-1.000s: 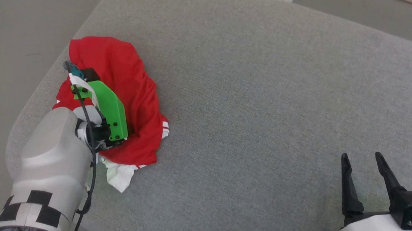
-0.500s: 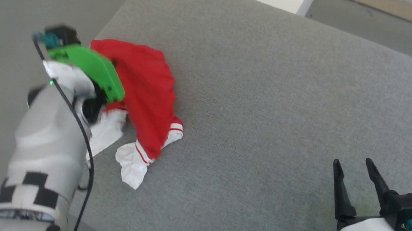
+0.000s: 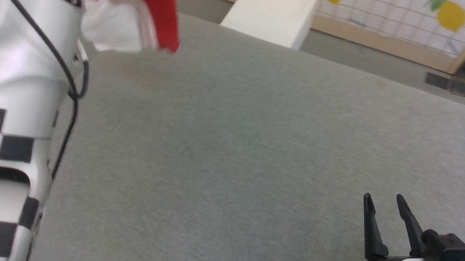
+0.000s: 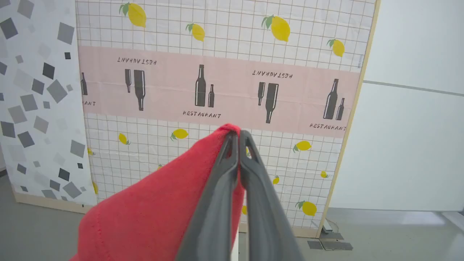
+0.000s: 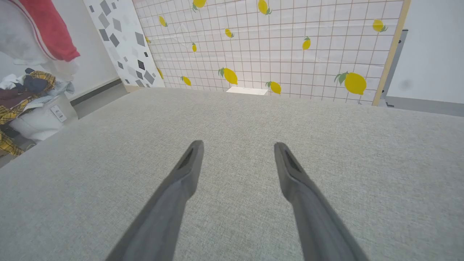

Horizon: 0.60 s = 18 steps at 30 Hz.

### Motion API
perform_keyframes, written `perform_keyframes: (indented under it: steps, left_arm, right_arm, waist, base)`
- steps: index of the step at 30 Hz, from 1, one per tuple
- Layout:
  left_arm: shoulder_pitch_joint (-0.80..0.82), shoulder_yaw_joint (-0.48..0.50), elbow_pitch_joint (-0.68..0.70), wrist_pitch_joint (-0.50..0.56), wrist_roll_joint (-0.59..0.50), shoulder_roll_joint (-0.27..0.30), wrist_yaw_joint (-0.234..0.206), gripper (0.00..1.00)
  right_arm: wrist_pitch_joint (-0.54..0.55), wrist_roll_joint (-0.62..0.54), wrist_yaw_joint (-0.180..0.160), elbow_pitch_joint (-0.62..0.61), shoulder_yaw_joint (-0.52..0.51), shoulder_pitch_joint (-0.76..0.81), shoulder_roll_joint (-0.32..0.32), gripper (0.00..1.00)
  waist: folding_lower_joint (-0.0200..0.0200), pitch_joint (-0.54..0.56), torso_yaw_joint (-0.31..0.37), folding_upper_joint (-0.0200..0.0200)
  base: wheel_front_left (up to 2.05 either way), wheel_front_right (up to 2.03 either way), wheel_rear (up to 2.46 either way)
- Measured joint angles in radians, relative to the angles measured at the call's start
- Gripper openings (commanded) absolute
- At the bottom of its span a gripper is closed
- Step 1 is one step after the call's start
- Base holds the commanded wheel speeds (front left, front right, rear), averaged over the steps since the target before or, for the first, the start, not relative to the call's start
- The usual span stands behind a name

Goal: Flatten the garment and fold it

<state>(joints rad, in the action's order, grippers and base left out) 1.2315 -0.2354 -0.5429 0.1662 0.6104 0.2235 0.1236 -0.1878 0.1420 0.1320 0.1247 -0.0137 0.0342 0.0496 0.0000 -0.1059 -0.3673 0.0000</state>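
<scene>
The garment (image 3: 142,4), red with a white striped sleeve, hangs in the air at the top left of the head view, off the grey table (image 3: 230,147). In the left wrist view my left gripper (image 4: 238,135) is shut on a fold of the garment's red cloth (image 4: 156,214), which drapes down to the left of the fingers. My raised left forearm (image 3: 11,59) stands large at the head view's left. My right gripper (image 3: 383,200) is open at the lower right, low over the table, nothing between its fingers (image 5: 188,163). The garment (image 5: 43,32) also hangs at the right wrist view's top left.
A white box (image 3: 271,11) stands past the table's far edge. A screen printed with lemons (image 5: 275,47) runs behind it. A white bin with a heap of clothes (image 5: 25,90) sits off the table's left side. The grey table top lies bare.
My left gripper has shut on the garment and lifted it off the table, high up to the left. The head camera has tilted up. The right gripper stays open in place.
</scene>
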Motion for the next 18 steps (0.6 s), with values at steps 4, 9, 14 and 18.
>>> perform_keyframes:
  steps: [4,9,14,18]
  left_arm:
    - [0.075,-0.02,0.045,0.03,0.047,0.014,0.0,0.0]
    - [0.091,-0.057,0.051,0.07,0.083,-0.011,0.0,0.0]
    - [0.045,-0.127,0.046,0.101,0.112,-0.046,0.0,0.0]
    - [-0.066,-0.188,0.027,0.117,0.135,-0.085,0.0,0.0]
  right_arm:
    - [-0.023,0.01,0.0,0.028,0.001,-0.015,0.0,1.0]
    - [-0.04,0.011,0.0,0.048,-0.024,-0.019,0.0,1.0]
    - [-0.05,0.005,0.0,0.049,-0.056,-0.019,0.0,1.0]
    - [-0.051,-0.001,0.0,0.044,-0.07,-0.019,0.001,1.0]
  waist:
    - [0.0,0.015,0.078,0.0]
    - [0.0,0.02,0.188,0.0]
    - [0.0,0.018,0.284,0.0]
    - [0.0,0.007,0.344,0.0]
  base:
    - [0.0,0.0,0.0]
    - [0.0,0.0,0.0]
    - [0.0,0.0,0.0]
    - [0.0,0.0,0.0]
